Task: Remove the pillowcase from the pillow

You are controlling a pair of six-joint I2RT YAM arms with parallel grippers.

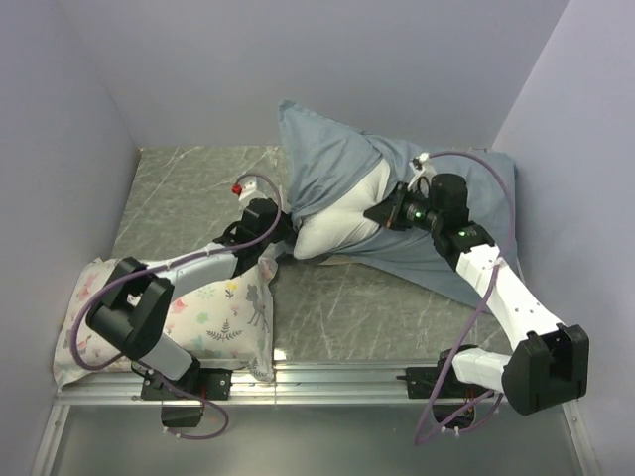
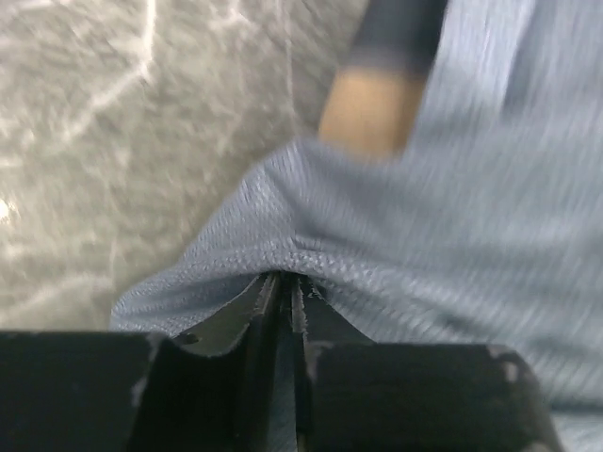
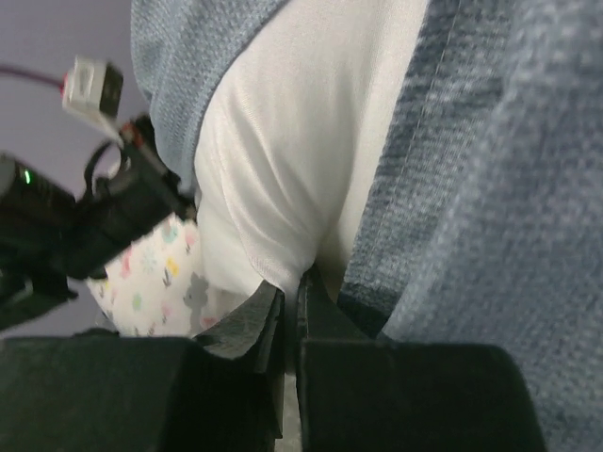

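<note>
1. Left fingers (image 2: 226, 386): pressed together, pinching a raised fold of the pillowcase (image 2: 424, 235). In my left wrist view the grey-blue cloth bunches right at the tips. Beyond the fold, a tan stripe (image 2: 372, 113) and a dark stripe above it show, both blurred.

2. Right fingers (image 3: 245, 358): pressed together, the tips nipping a crease of the white pillow (image 3: 283, 141). The creases in the white cloth run down into the tips. The pillowcase edge lies just right of the tips in that view, touching the pillow.

3. Pillowcase, overhead view (image 1: 327, 169): it sits at the far middle of the desk (image 1: 198, 188), grey-blue side outward, with one corner standing up against the far wall. It spreads to the right, under and beyond the right arm.

4. Pillow, overhead view (image 1: 342, 223): its white body bulges out of the pillowcase opening on the near side, between the two sets of fingers. The rest is inside the cover. The left fingers meet the cloth at the pillow's near-left end; the right fingers meet it on the right flank.

5. Flower-printed pillow (image 1: 213, 317): it lies at the near left of the desk, beneath the left arm (image 3: 75, 217). One corner reaches close to the white pillow.
</note>
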